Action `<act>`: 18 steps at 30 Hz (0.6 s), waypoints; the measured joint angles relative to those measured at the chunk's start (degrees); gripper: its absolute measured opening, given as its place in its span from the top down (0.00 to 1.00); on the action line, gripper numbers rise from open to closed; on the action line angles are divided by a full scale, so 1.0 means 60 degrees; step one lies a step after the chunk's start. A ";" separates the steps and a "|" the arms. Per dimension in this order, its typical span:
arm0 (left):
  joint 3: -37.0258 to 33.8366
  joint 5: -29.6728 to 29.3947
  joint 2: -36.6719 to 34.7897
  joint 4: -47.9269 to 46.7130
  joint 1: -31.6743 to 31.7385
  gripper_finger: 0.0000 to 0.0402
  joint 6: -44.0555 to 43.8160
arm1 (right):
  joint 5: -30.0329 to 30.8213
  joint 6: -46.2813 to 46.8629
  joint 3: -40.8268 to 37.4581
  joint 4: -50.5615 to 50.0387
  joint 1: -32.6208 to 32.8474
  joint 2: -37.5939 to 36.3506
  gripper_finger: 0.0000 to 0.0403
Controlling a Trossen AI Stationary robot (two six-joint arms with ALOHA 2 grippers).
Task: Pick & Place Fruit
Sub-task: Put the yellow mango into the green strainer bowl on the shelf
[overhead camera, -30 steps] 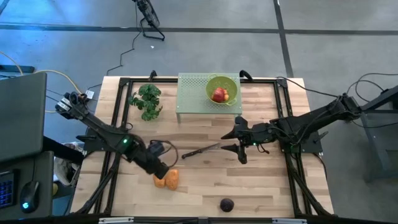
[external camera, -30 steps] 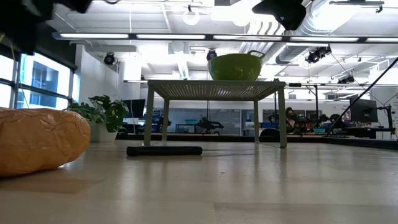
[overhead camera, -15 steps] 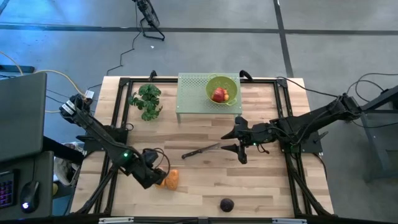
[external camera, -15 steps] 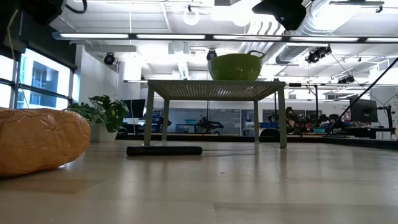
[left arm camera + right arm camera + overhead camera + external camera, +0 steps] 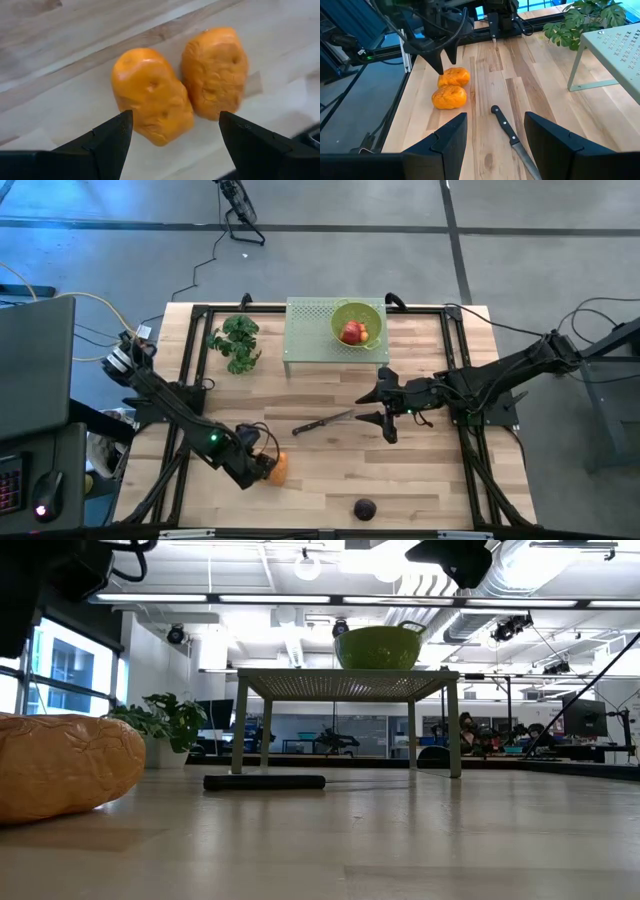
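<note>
Two orange oblong pieces (image 5: 150,95) (image 5: 215,70) lie side by side on the table near its near-left part (image 5: 277,467). My left gripper (image 5: 172,150) is open and hovers right over them, one finger on either side of the nearer piece, touching nothing; the right wrist view shows it (image 5: 445,62) just above the pair (image 5: 451,87). A red apple-like piece (image 5: 351,332) and a small orange-red one sit in a green bowl (image 5: 372,315). A dark purple round piece (image 5: 365,509) rests by the near edge. My right gripper (image 5: 385,408) waits open at mid-table.
The bowl stands on a pale perforated stand (image 5: 310,330) at the far edge. A slim dark knife (image 5: 322,421) lies mid-table between the arms. A leafy green bunch (image 5: 235,343) sits far left. Bare wood lies between the orange pieces and the purple one.
My left gripper has moved a little toward the near edge and come down over the two orange pieces, staying open. The fruit, the knife and my right arm have kept still.
</note>
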 joint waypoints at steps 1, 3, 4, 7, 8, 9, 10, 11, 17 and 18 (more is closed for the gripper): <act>0.0000 -0.0002 0.0082 -0.0022 0.0000 0.28 -0.0093 | 0.0000 0.0000 0.0000 0.0000 0.0000 0.0000 0.53; 0.0000 -0.0004 0.0235 -0.0030 -0.0004 0.28 -0.0227 | 0.0000 0.0000 0.0000 0.0000 0.0000 0.0000 0.53; 0.0000 -0.0004 0.0283 -0.0018 -0.0004 0.28 -0.0346 | 0.0000 0.0000 0.0000 0.0000 0.0000 0.0000 0.53; 0.0000 -0.0006 0.0448 -0.0025 0.0000 0.28 -0.0687 | 0.0000 -0.0004 0.0000 0.0000 0.0000 0.0000 0.53; 0.0000 -0.0011 0.0507 -0.0023 0.0000 0.28 -0.0776 | 0.0000 -0.0007 0.0000 0.0000 0.0000 0.0000 0.53; 0.0000 0.0007 0.0564 -0.0022 0.0000 0.28 -0.0848 | 0.0000 -0.0014 0.0000 0.0000 0.0000 0.0000 0.53; 0.0000 0.0033 0.0620 -0.0022 0.0000 0.28 -0.0873 | 0.0000 -0.0036 0.0000 0.0000 0.0000 0.0000 0.53; 0.0000 0.0038 0.0681 -0.0017 0.0000 0.28 -0.0879 | -0.0002 -0.0045 0.0000 0.0000 0.0000 0.0000 0.53; 0.0000 0.0050 0.0910 -0.0037 0.0000 0.28 -0.1119 | -0.0003 -0.0109 0.0000 0.0000 0.0000 0.0000 0.53; 0.0000 0.0080 0.0931 -0.0035 0.0000 0.28 -0.1122 | -0.0003 -0.0109 0.0000 0.0000 0.0000 0.0000 0.53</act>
